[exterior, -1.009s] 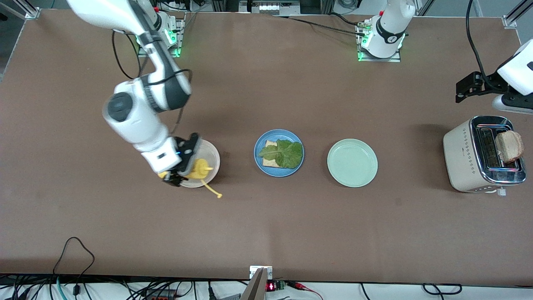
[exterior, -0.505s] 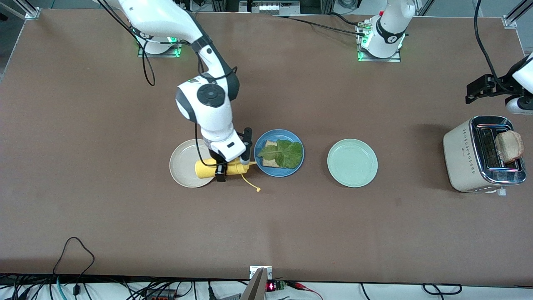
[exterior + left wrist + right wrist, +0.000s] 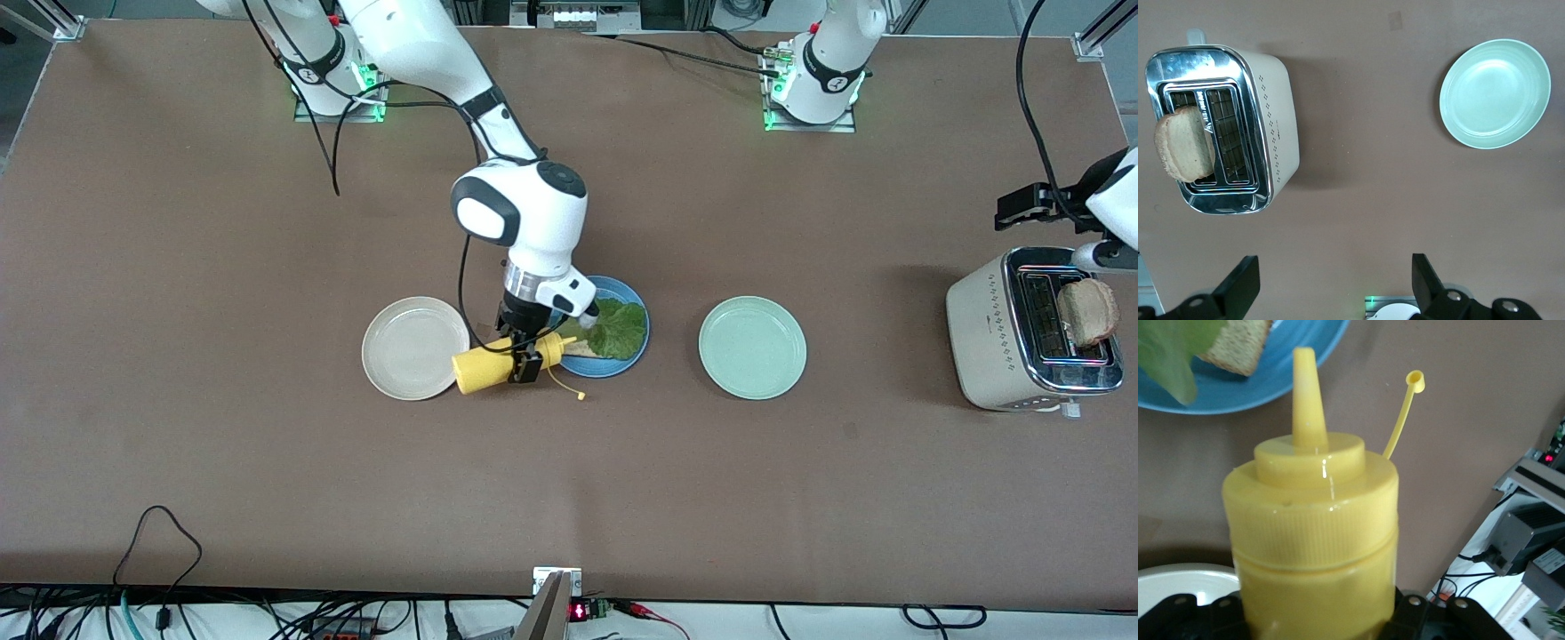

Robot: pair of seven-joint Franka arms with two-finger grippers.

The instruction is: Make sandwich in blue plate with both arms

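Note:
The blue plate (image 3: pixel 636 313) holds a toasted bread slice (image 3: pixel 1238 347) with a green lettuce leaf (image 3: pixel 618 329) on it. My right gripper (image 3: pixel 520 351) is shut on a yellow squeeze bottle (image 3: pixel 489 366), held on its side over the gap between the cream plate and the blue plate. Its nozzle (image 3: pixel 1306 393) points at the blue plate's rim, and the open cap hangs on its tether (image 3: pixel 569 388). A second bread slice (image 3: pixel 1086 311) stands in the toaster (image 3: pixel 996 329). My left gripper (image 3: pixel 1335 293) hangs open and empty, high over the table beside the toaster.
A cream-white plate (image 3: pixel 404 348) lies toward the right arm's end. A pale green plate (image 3: pixel 752 348) sits between the blue plate and the toaster. Cables and electronics run along the table edge nearest the front camera.
The right arm has carried the yellow bottle from over the cream plate to the blue plate's rim. The left arm has drifted slightly toward the toaster.

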